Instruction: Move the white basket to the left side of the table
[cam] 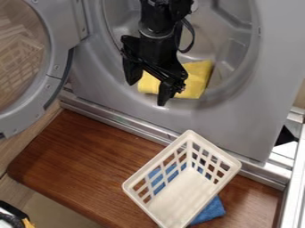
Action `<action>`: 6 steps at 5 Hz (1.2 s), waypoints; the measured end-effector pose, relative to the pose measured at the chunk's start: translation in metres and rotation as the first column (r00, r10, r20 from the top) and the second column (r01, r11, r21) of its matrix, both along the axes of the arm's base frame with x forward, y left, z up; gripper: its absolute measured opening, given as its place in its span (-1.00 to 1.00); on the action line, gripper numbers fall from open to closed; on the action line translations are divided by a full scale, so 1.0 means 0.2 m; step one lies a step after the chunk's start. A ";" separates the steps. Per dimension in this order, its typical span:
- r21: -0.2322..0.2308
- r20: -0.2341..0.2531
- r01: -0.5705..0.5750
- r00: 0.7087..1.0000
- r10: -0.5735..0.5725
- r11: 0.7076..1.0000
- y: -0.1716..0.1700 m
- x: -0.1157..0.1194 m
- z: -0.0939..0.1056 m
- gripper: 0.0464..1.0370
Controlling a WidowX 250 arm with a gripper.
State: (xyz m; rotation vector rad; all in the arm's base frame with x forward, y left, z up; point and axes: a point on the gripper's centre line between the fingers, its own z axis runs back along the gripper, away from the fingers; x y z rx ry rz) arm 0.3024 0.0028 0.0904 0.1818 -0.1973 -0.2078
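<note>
At the far left the grey round door [55,67] of the drum machine stands open, its clear pane showing a pale lattice pattern. Below it, in the lower left corner of the view, is part of a black and yellow item [26,221], too cut off to name. The brown wooden table [89,156] starts just right of that, its rounded left corner pointing towards the door, its far edge running along the metal rail [113,119] at the foot of the grey machine [238,129].

Next comes the black gripper [147,90], hanging down in front of the drum opening, above the table's far edge; its fingers are spread wide, with nothing between them. Behind it a folded yellow cloth [196,80] lies in the mouth of the drum, partly hidden by the gripper.

Farther right is the white basket [184,191], upright, open side up, set slantwise on the right half of the table. Its far end overlaps the table's far edge in the view, and its near end runs towards the near edge. A blue cloth [209,211] shows through its slots and sticks out past its right side, on the table
</note>
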 end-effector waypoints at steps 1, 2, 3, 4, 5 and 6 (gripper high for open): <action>-0.003 -0.033 -0.001 0.999 0.001 1.000 -0.01 -0.02 -0.05 0.92; -0.060 -0.049 0.012 0.999 -0.015 0.998 -0.09 -0.06 -0.19 0.92; -0.116 -0.037 -0.010 0.999 0.006 0.993 -0.13 -0.10 -0.27 0.93; -0.154 -0.045 -0.024 0.999 0.017 0.988 -0.15 -0.15 -0.37 0.93; -0.177 -0.091 -0.038 0.996 0.022 0.984 -0.17 -0.18 -0.49 0.92; -0.179 -0.114 -0.066 0.992 0.046 0.982 -0.14 -0.19 -0.55 0.85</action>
